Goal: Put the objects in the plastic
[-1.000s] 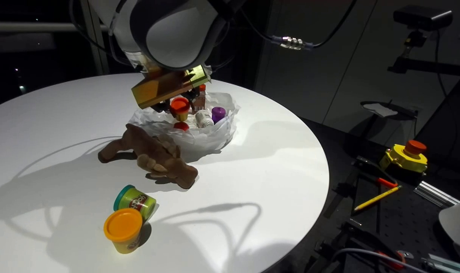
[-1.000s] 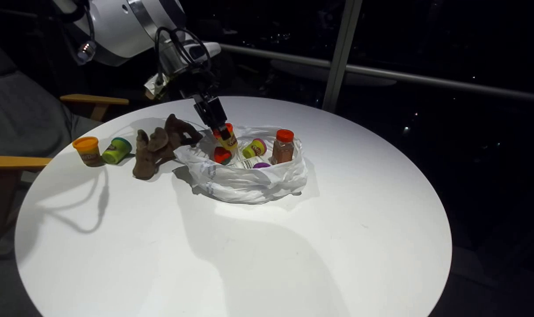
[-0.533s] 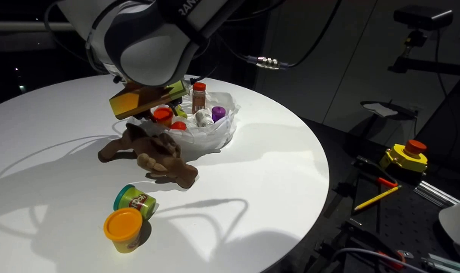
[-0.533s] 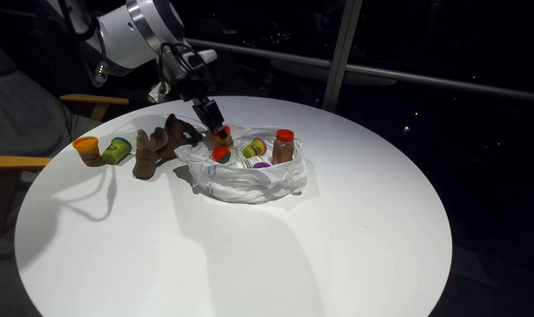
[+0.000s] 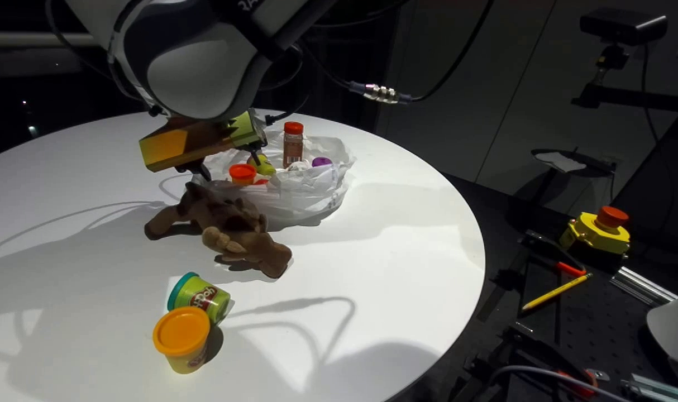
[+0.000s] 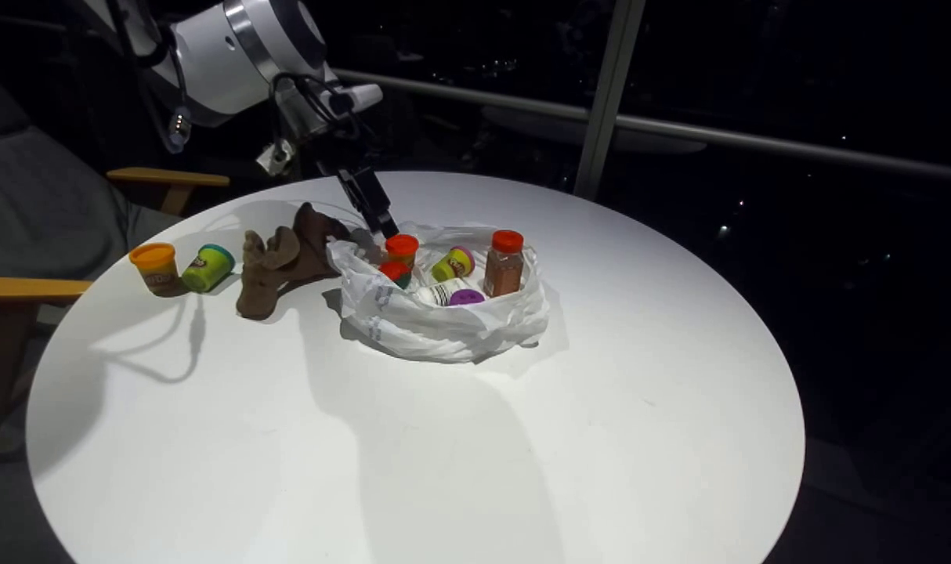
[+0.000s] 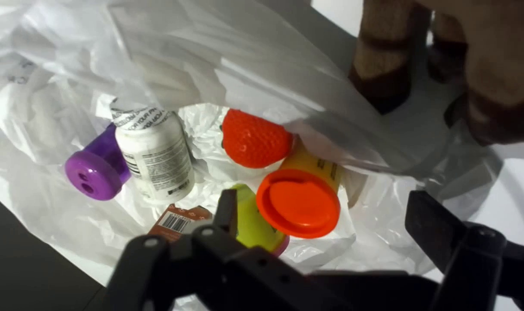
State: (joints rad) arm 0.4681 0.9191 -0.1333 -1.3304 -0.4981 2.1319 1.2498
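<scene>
The plastic, a whitish translucent bag [image 6: 444,337], lies spread with its mouth up. Inside it a red-lidded yellow tub [image 7: 298,203] leans by a red strawberry-like piece [image 7: 255,138]. With it are a white bottle [image 7: 156,157], a purple-lidded piece [image 7: 93,175], a yellow-green tub [image 6: 453,264] and a red-lidded brown jar [image 6: 505,266]. Over the bag's edge my gripper [image 7: 322,214] stands open, its fingers wide on either side of the red-lidded tub and apart from it. Outside lie a brown plush animal [image 5: 233,223], an orange-lidded tub [image 5: 181,335] and a teal-lidded green tub [image 5: 202,298].
All of it is on a round white table [image 6: 601,439]. The plush animal lies against the bag's side. A chair [image 6: 60,172] stands beyond the table, and a black bench [image 5: 573,312] with a yellow-and-red button box [image 5: 596,231] is beside it.
The gripper came down with the red-lidded tub and has let it go inside the bag, its jaws spreading. In an exterior view the arm shifted left. The bag's rim near the plush animal moved.
</scene>
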